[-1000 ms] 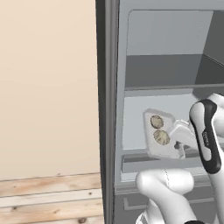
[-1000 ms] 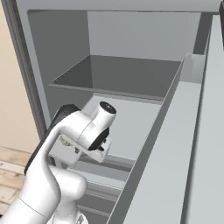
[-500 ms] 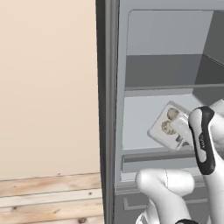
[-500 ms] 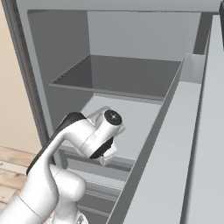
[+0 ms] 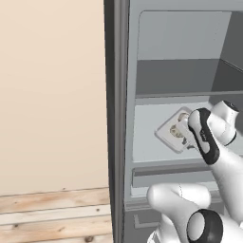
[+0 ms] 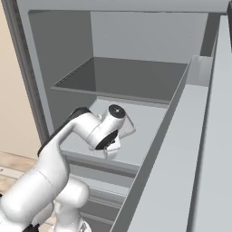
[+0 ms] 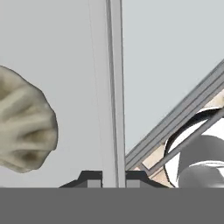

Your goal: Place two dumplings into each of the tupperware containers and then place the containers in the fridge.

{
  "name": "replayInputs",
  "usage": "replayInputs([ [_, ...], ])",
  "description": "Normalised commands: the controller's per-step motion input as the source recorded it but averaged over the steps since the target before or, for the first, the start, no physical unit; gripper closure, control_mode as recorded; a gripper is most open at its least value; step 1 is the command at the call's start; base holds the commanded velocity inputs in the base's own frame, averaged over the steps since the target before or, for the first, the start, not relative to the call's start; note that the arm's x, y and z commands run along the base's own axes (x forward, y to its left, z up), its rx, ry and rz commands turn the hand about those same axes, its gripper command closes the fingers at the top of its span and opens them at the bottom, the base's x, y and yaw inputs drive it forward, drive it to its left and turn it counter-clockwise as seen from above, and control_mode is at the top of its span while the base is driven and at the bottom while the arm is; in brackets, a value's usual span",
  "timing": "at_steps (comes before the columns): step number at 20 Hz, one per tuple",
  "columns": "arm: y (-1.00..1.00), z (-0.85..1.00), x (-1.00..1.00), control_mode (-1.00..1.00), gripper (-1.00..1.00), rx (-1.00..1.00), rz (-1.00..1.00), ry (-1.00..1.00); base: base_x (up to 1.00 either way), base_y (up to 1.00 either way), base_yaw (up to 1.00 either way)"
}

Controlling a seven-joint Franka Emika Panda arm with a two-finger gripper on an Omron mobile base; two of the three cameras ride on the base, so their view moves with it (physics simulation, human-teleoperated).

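Beige wall (image 5: 52,95), wooden plank floor (image 5: 52,216)

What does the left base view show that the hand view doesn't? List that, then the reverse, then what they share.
Left base view: the open fridge with its dark upper shelf, the beige wall, the wooden floor, and two dumplings side by side in the whitish tupperware container.
Hand view: the jaws closed on the container's thin rim, and the folds of one dumpling seen close up.
Both: that container, a dumpling in it, and the fridge's pale inside.
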Motion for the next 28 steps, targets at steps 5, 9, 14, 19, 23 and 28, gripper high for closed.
replayInputs([
  [5, -0.04, -0.02, 0.60, -1.00, 1.00, 0.07, 0.00, 0.00, 0.00, 0.00, 0.00],
  [9, 0.01, -0.03, 0.65, -1.00, 1.00, 0.01, 0.00, 0.00, 0.00, 0.00, 0.00],
  [14, 0.01, -0.15, 0.64, -1.00, 1.00, 0.01, 0.00, 0.00, 0.00, 0.00, 0.00],
  [19, -0.35, -0.22, 0.46, -1.00, 1.00, 0.09, -0.11, 0.02, 0.00, 0.00, 0.00],
  [23, -0.76, -0.07, 0.24, -1.00, 1.00, 0.20, -0.12, 0.03, 0.00, 0.00, 0.00],
  [28, -0.57, 0.00, 0.59, -1.00, 1.00, 0.16, -0.04, 0.05, 0.00, 0.00, 0.00],
])
